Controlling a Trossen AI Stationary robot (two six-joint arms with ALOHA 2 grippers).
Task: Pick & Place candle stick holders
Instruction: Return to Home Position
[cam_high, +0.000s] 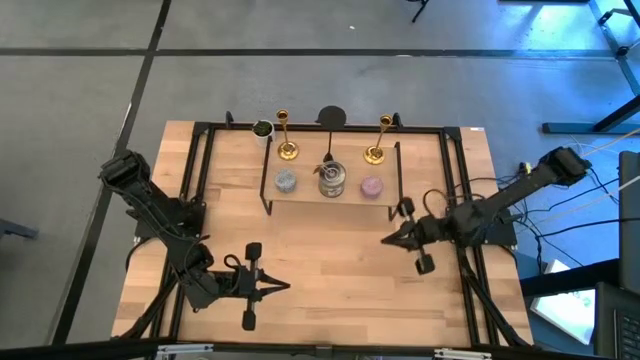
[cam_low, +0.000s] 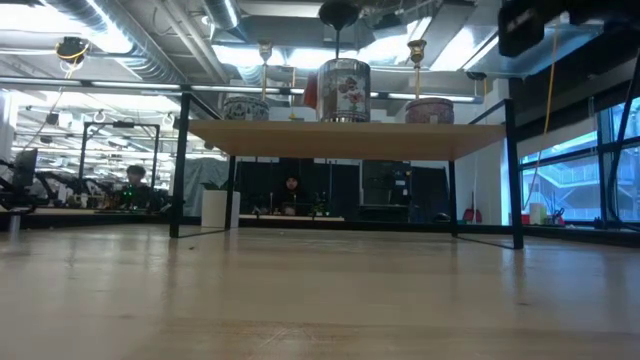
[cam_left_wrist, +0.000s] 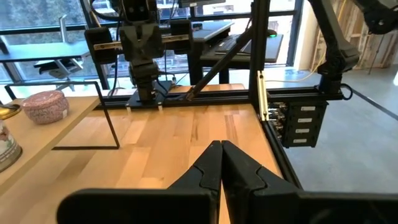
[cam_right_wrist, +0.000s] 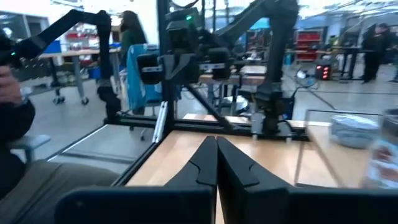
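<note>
Two slim gold candle stick holders (cam_high: 285, 140) (cam_high: 378, 143) stand upright on their round bases on a raised wooden shelf (cam_high: 305, 200) at the far middle of the table. In the low view their cup tops (cam_low: 265, 50) (cam_low: 417, 50) rise above the shelf (cam_low: 400, 138). My left gripper (cam_high: 285, 287) (cam_left_wrist: 221, 144) is shut and empty above the near left of the table, well short of the shelf. My right gripper (cam_high: 385, 240) (cam_right_wrist: 216, 138) is shut and empty, hanging in front of the shelf's near right corner.
Besides the holders the shelf carries a silver tin (cam_high: 331, 180), a blue-grey candle (cam_high: 286, 181) and a pink candle (cam_high: 371, 186). A black frame (cam_high: 200, 150) runs round the table. Bare wood (cam_high: 330, 270) lies between the two grippers. A person (cam_right_wrist: 15, 118) sits beyond the table.
</note>
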